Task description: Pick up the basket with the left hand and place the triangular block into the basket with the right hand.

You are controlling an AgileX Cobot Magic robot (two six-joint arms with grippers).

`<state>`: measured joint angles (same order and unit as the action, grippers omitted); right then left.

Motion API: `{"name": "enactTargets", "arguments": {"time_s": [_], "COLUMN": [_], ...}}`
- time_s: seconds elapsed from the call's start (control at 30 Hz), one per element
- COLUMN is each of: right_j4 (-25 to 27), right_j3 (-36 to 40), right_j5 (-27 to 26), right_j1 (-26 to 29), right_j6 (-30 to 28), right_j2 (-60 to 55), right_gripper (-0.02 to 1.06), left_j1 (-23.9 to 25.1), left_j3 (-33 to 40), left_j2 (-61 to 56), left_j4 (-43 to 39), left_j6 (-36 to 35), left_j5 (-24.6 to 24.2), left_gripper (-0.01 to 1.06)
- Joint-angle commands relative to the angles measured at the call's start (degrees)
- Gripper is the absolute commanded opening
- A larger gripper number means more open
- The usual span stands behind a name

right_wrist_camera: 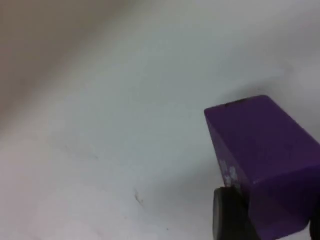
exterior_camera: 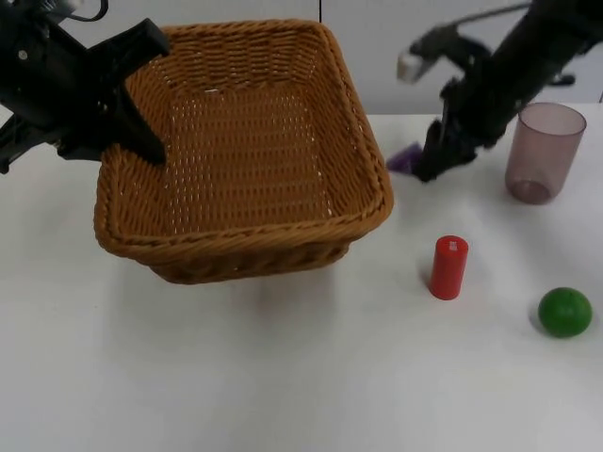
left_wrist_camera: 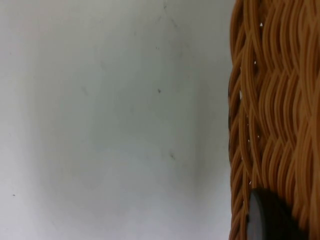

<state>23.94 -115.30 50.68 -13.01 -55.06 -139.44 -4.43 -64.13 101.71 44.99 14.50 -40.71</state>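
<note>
Wicker basket (exterior_camera: pixel 240 151) hangs tilted off the table, its left rim clamped in our left gripper (exterior_camera: pixel 141 141). Just right of the basket, our right gripper (exterior_camera: pixel 429 165) pinches the purple block (exterior_camera: pixel 407 158); we should lift clear of the rim, then release over the basket's middle

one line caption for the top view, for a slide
Left gripper holds woven wicker basket aloft; right gripper grips purple block.
</note>
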Motion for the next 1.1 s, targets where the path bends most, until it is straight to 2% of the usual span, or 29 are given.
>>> {"name": "enactTargets", "arguments": {"time_s": [0.0, 0.33, 0.67, 0.73, 0.8, 0.83, 0.9, 0.97, 1.07], "right_j4": [0.2, -0.18, -1.35, -3.38, -7.94, -7.94, -13.02, -14.08, -15.55], "right_j3": [-0.42, -0.42, -0.42, -0.42, -0.42, -0.42, -0.42, -0.42, -0.42], "right_j5": [2.87, 10.56, 16.83, 17.64, 17.74, 17.74, 17.28, 17.2, 15.3], "right_j1": [-0.36, -0.36, -0.5, -1.77, -3.92, -3.92, -7.55, -9.37, -14.76], "right_j6": [3.26, 10.24, 14.45, 16.08, 19.76, 19.76, 26.19, 27.86, 34.44], "right_j2": [5.05, 18.06, 29.52, 32.14, 34.07, 34.07, 35.48, 35.64, 35.49], "right_gripper": [0.0, 0.0, 0.0, 0.0, 0.0, 0.0, 0.0, 0.0, 0.0], "left_j1": [-0.29, -0.29, -0.29, -0.29, -0.29, -0.29, -0.29, -0.29, -0.29], "left_j3": [-0.16, -0.16, -0.16, -0.16, -0.16, -0.16, -0.16, -0.16, -0.16], "left_j2": [-0.48, -0.48, -0.48, -0.48, -0.48, -0.48, -0.48, -0.48, -0.48], "left_j4": [0.98, 0.98, 0.98, 0.98, 1.33, 1.33, 1.93, 2.18, 2.31], "left_j6": [0.1, 0.58, 1.21, 1.21, 1.21, 1.21, 2.02, 2.15, 2.15], "left_j5": [-0.6, -0.83, -0.94, -0.7, -0.56, -0.56, -0.56, -0.56, -0.45], "left_gripper": [0.0, 0.0, 0.0, 0.0, 0.0, 0.0, 0.0, 0.0, 0.0]}}
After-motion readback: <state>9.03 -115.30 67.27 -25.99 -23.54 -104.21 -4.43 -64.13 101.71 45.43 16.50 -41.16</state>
